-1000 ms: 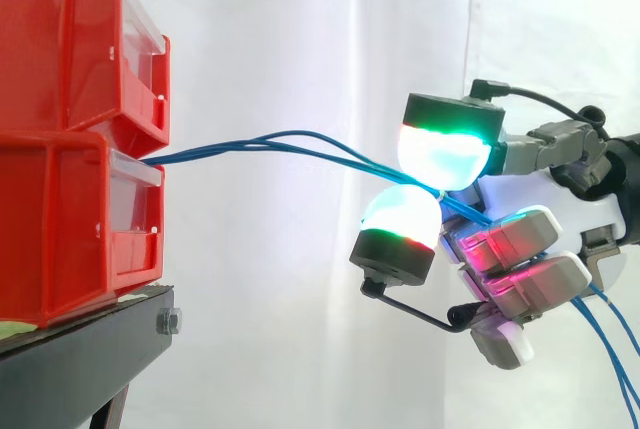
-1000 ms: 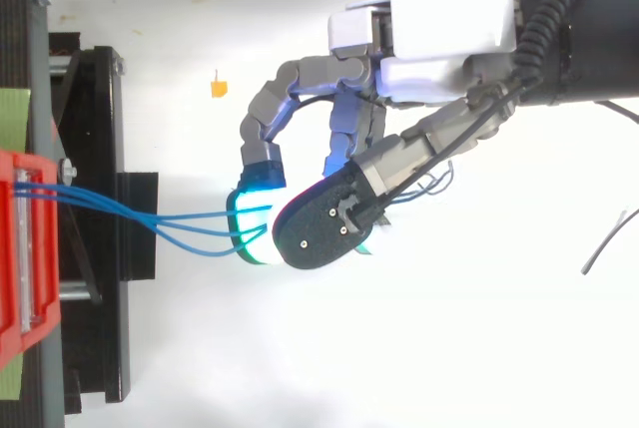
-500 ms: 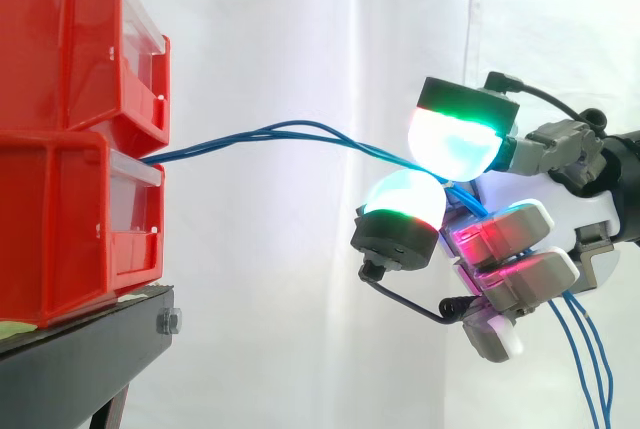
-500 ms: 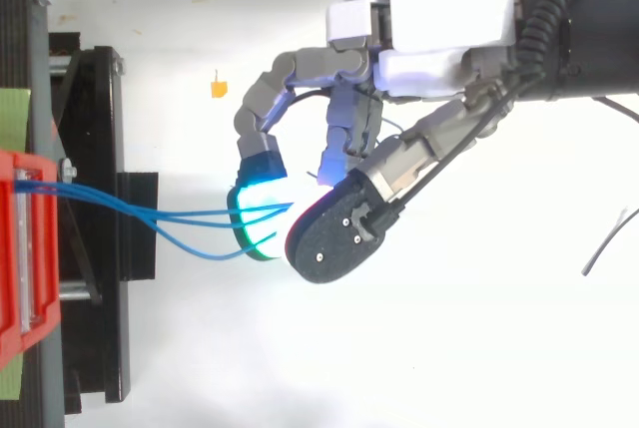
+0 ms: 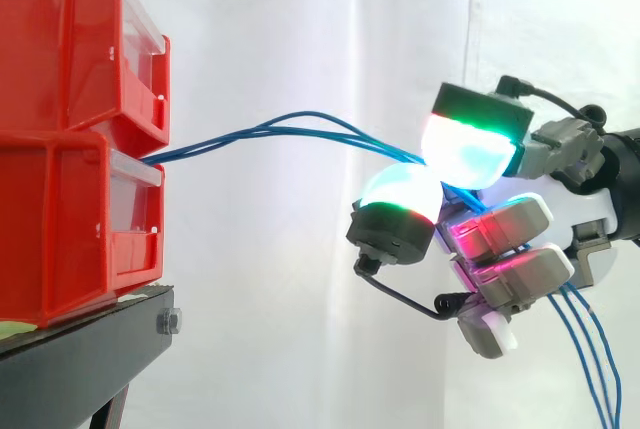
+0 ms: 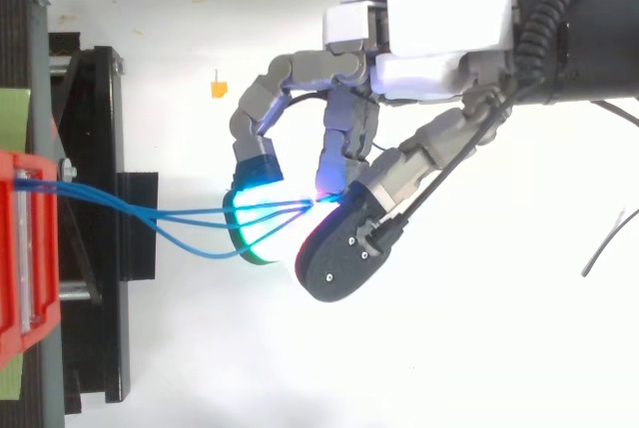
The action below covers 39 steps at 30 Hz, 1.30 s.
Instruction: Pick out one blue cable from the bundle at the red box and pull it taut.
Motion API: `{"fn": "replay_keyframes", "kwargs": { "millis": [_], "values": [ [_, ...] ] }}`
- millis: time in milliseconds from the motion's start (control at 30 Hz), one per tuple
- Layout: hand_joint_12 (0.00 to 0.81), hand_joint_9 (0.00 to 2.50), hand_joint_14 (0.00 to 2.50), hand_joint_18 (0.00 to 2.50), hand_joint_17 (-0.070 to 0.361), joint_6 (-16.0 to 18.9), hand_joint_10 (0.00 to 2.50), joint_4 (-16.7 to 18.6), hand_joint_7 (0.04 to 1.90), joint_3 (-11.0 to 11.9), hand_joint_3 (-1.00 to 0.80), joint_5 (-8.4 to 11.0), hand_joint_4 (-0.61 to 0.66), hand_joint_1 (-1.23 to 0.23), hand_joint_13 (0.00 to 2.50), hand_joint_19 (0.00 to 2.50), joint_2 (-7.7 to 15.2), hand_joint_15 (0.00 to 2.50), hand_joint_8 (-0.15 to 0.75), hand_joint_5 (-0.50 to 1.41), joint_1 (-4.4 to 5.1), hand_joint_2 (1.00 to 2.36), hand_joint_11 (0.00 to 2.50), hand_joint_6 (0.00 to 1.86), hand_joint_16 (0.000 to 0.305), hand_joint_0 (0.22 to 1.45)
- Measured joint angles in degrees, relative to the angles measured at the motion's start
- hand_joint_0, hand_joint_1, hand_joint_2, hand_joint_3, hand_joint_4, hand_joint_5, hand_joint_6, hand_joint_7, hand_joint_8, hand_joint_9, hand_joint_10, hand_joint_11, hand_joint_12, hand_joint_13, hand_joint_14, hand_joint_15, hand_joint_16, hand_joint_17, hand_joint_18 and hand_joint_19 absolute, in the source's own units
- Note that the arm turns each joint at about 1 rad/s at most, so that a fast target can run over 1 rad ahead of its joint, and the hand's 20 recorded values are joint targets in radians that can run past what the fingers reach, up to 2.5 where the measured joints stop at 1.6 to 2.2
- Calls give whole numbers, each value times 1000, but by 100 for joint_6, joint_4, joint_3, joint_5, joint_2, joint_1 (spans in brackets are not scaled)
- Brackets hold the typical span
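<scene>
Three blue cables leave the gap between the two stacked red bins and run right in a slack arc to the hand. In the side view they pass between the upper glowing pad and the lower one, go on through the curled fingers and hang down at the lower right. From above, the cables fan out from the red bin and meet at the fingertips beneath the hand. The black-backed thumb stands slightly off the cyan pad.
The bins stand on a black stand at the left, with a white curtain behind. A small orange marker lies on the white floor left of the hand. The arm enters from the right.
The hand has barely moved. Its two big pads, pressed together a second ago, have eased apart, and the cables have slid deeper between the fingers.
</scene>
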State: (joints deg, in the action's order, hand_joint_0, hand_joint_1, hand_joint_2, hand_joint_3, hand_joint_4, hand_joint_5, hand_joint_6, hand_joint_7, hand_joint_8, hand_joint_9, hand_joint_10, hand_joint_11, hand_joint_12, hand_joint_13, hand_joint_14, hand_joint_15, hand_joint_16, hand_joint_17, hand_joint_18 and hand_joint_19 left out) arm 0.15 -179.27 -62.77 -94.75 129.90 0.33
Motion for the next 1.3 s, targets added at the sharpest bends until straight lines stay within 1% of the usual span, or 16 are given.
{"fn": "replay_keyframes", "kwargs": {
  "millis": [67, 200, 300, 367, 400, 500, 533, 600, 633, 667, 767, 933, 1133, 1200, 1300],
  "values": [
    [363, 1396, 30, 941, 113, -1, 25, 3, 947, 0, -500, 6, -15, -903, 1266, 584, 0, 857, 281, -120, 1, 1000, 940, 926, 50, 620],
    [377, 1404, 29, 950, 119, -2, 25, 8, 912, 0, -500, 9, 15, -892, 1272, 577, 0, 849, 290, -114, 2, 1000, 935, 922, 53, 538],
    [389, 1416, 27, 974, 126, 1, 20, 23, 898, 1, -500, 12, 39, -851, 1283, 570, 0, 839, 298, -115, 2, 1000, 915, 910, 56, 487],
    [405, 1420, 27, 985, 134, 0, 22, 38, 870, 1, -500, 14, 54, -766, 1297, 567, 0, 832, 305, -114, 2, 1000, 902, 903, 59, 456],
    [409, 1424, 26, 988, 135, -1, 22, 47, 859, 1, -500, 15, 49, -749, 1300, 567, 0, 829, 307, -114, 2, 1000, 904, 901, 60, 454],
    [411, 1444, 26, 994, 135, -4, 22, 62, 832, 1, -500, 17, 64, -606, 1311, 575, 0, 820, 311, -112, 8, 1000, 894, 887, 60, 461],
    [404, 1450, 26, 975, 130, -5, 22, 64, 838, 1, -500, 18, 61, -528, 1310, 588, 0, 823, 303, -111, 10, 1000, 909, 880, 58, 487],
    [391, 1470, 26, 963, 126, -5, 23, 66, 869, 1, -500, 18, 54, -496, 1309, 600, 0, 838, 304, -106, 14, 1000, 914, 870, 56, 512],
    [377, 1475, 27, 941, 119, -5, 27, 67, 887, 1, -500, 18, 45, -465, 1300, 627, 0, 849, 294, -107, 16, 1000, 914, 867, 53, 556],
    [371, 1475, 28, 934, 117, -5, 25, 67, 915, 1, -500, 18, 31, -487, 1293, 635, 0, 853, 282, -106, 17, 1000, 936, 866, 52, 593],
    [371, 1471, 28, 930, 116, -6, 26, 75, 927, 1, -485, 41, 0, -557, 1293, 638, 0, 854, 284, -103, 24, 1002, 942, 868, 51, 618],
    [371, 1444, 28, 928, 117, -6, 26, 120, 931, 1, -421, 126, 15, -648, 1287, 638, 0, 859, 284, -115, 41, 1007, 944, 876, 52, 623],
    [372, 1430, 28, 930, 118, -4, 25, 136, 897, 1, -500, 156, 36, -664, 1289, 636, 0, 856, 285, -126, 47, 1000, 929, 883, 53, 614],
    [370, 1431, 28, 932, 118, -5, 25, 140, 902, 1, -484, 157, 21, -665, 1293, 635, 0, 856, 288, -125, 53, 1001, 940, 884, 53, 616],
    [372, 1432, 28, 940, 119, -5, 26, 151, 906, 1, -412, 165, -7, -684, 1293, 635, 0, 850, 286, -122, 60, 1007, 942, 893, 53, 637]
  ]
}}
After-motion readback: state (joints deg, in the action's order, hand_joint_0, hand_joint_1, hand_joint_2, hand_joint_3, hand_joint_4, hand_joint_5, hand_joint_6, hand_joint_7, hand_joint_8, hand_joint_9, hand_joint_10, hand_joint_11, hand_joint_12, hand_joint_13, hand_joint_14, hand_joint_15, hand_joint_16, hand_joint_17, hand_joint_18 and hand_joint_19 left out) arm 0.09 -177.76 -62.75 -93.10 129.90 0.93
